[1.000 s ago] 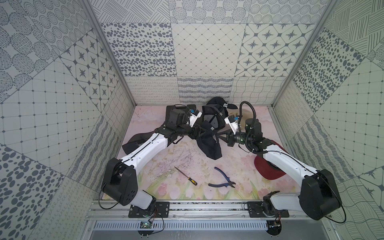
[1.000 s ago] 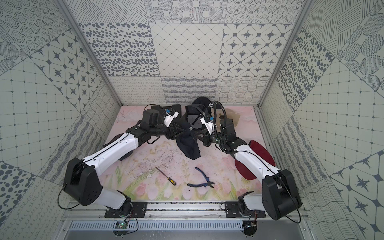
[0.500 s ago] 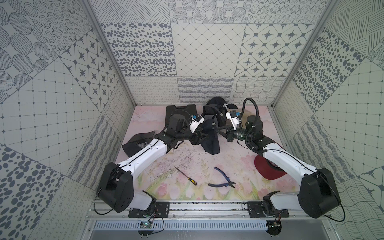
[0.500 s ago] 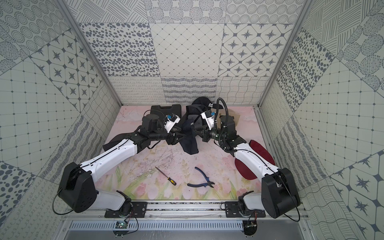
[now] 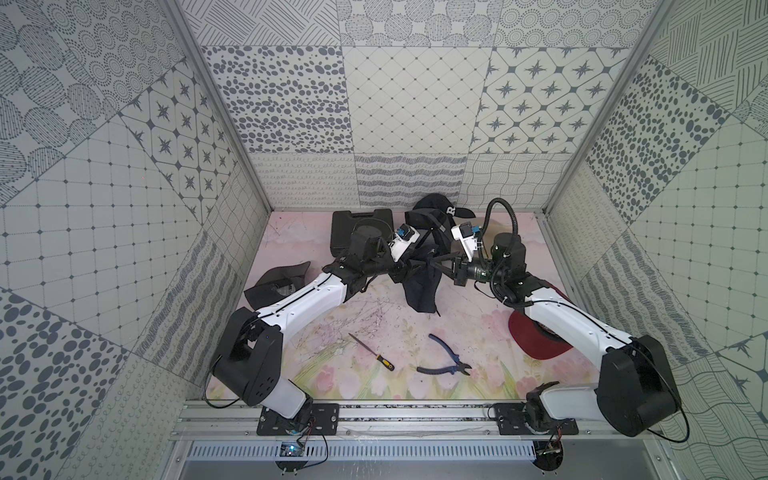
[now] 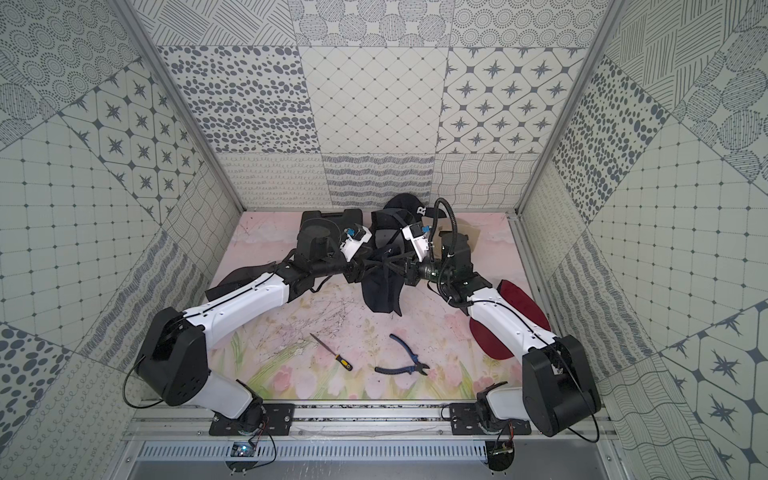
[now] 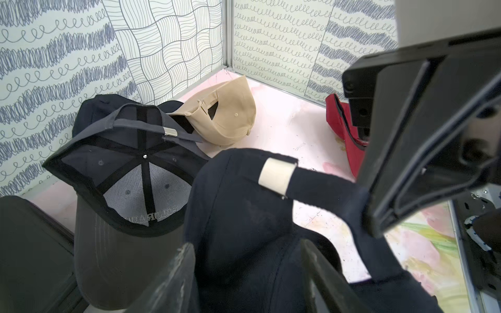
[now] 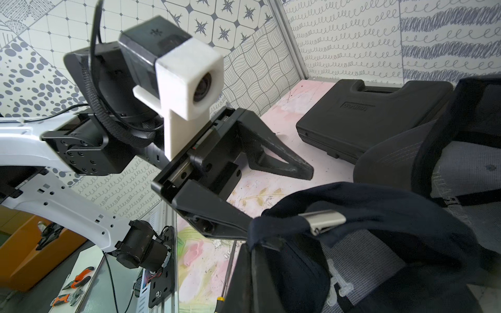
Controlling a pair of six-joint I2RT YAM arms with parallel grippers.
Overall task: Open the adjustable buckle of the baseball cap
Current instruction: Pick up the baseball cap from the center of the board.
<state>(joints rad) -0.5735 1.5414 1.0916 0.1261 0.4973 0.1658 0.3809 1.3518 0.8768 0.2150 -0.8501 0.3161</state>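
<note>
The navy baseball cap (image 5: 422, 286) hangs in the air over the surface, near the middle of its far edge, with the crown sagging downward. Its back strap (image 7: 325, 187) is stretched out sideways, pinched in the right tool (image 8: 250, 249). A silver metal buckle (image 8: 322, 220) sits threaded on that strap.

A white capital "R" stands on the black cap (image 5: 434, 203) at the back of the counter, legible in both top views. In the left wrist view, the grey cap (image 7: 127, 238) lying open side up shows grey embroidered lettering from the inside, mirrored, which seems to begin "COLORA"; its last letters cannot be made out. The embossed label on the black case (image 8: 379, 119) and the white stitching inside the navy cap (image 8: 393, 216) are too blurred to read.
</note>
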